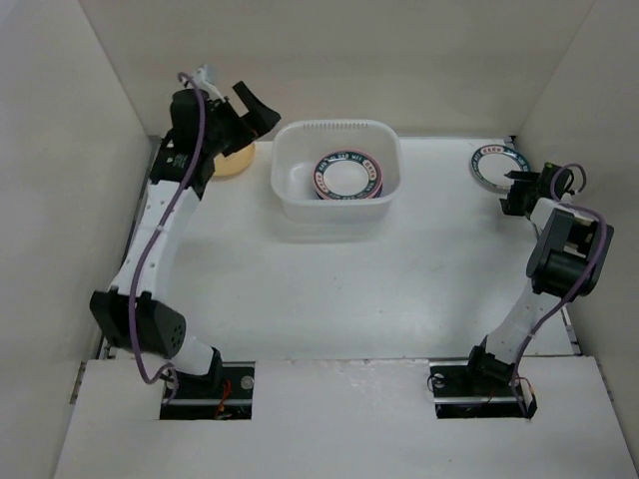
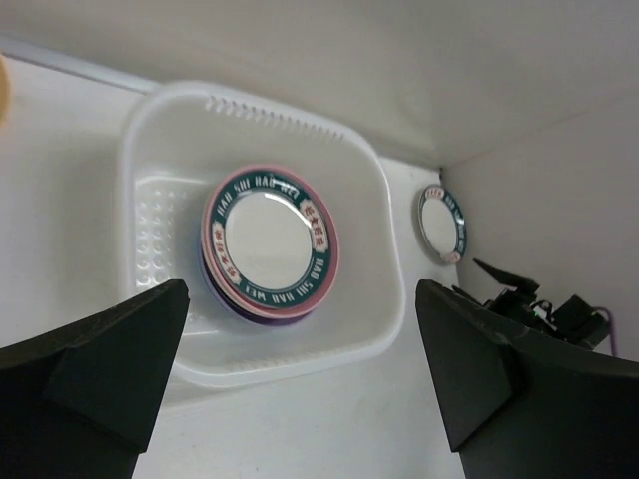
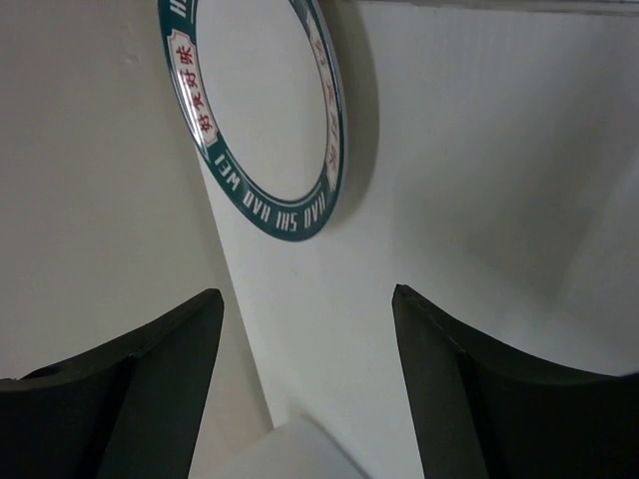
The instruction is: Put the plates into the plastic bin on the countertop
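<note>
The plastic bin (image 1: pixel 287 190) stands at the back middle of the countertop (image 1: pixel 399 289) and holds a stack of plates, a teal-rimmed white plate (image 1: pixel 346 176) on top; pink and purple edges show under it in the left wrist view (image 2: pixel 272 246). A yellow-orange plate (image 1: pixel 238 161) lies left of the bin, partly under my left gripper (image 1: pixel 257 110), which is open, empty and raised beside the bin (image 2: pixel 160 210). Another teal-rimmed plate (image 1: pixel 498 165) lies at the back right. My right gripper (image 1: pixel 517 190) is open and empty just short of it (image 3: pixel 255 110).
White walls bound the countertop on the left, back and right; the right-hand plate lies close to the right wall (image 3: pixel 90 200). The arm bases sit at the near edge.
</note>
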You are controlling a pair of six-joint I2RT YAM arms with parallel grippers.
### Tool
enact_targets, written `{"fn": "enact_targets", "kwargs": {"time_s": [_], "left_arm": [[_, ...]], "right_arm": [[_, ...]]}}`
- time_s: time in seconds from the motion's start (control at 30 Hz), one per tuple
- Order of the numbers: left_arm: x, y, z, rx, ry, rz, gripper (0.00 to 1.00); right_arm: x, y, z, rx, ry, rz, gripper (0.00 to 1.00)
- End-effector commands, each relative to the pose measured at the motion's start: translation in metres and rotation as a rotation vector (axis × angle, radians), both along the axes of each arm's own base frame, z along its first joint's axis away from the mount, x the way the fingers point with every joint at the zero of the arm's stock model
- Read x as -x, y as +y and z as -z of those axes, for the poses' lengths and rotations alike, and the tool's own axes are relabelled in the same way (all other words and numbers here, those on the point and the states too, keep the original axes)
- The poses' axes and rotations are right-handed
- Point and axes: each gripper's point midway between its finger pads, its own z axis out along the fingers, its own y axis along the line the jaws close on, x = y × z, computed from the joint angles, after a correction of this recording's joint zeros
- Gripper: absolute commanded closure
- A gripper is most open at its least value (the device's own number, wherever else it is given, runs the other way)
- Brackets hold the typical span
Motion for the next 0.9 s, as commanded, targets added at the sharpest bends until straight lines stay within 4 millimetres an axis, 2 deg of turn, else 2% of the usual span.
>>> {"fn": "enact_targets", "kwargs": {"time_s": [0.0, 0.13, 0.23, 0.4, 0.57, 0.73, 0.87], "left_arm": [[0.012, 0.036, 0.007, -0.010, 0.014, -0.085, 0.00], [0.031, 0.072, 0.004, 0.007, 0.016, -0.170, 0.00], [0.040, 0.088, 0.009, 0.010, 0.031, -0.210, 0.00], [0.049, 0.105, 0.018, 0.009, 0.061, -0.254, 0.00], [0.057, 0.118, 0.019, 0.006, 0.074, -0.290, 0.00], [0.061, 0.128, 0.016, 0.010, 0.080, -0.321, 0.00], [0.062, 0.133, 0.015, 0.005, 0.087, -0.341, 0.00]], "right_arm": [[-0.028, -0.001, -0.009, -0.051, -0.062, 0.016, 0.26], [-0.036, 0.004, 0.007, -0.089, -0.015, 0.024, 0.27], [-0.045, 0.003, 0.010, -0.083, -0.014, 0.025, 0.27], [-0.062, -0.002, 0.022, -0.107, -0.014, 0.047, 0.30], [-0.071, -0.007, 0.038, -0.143, 0.000, 0.078, 0.34], [-0.077, -0.004, 0.057, -0.203, 0.020, 0.105, 0.46], [-0.086, -0.004, 0.061, -0.220, 0.007, 0.110, 0.69]]}}
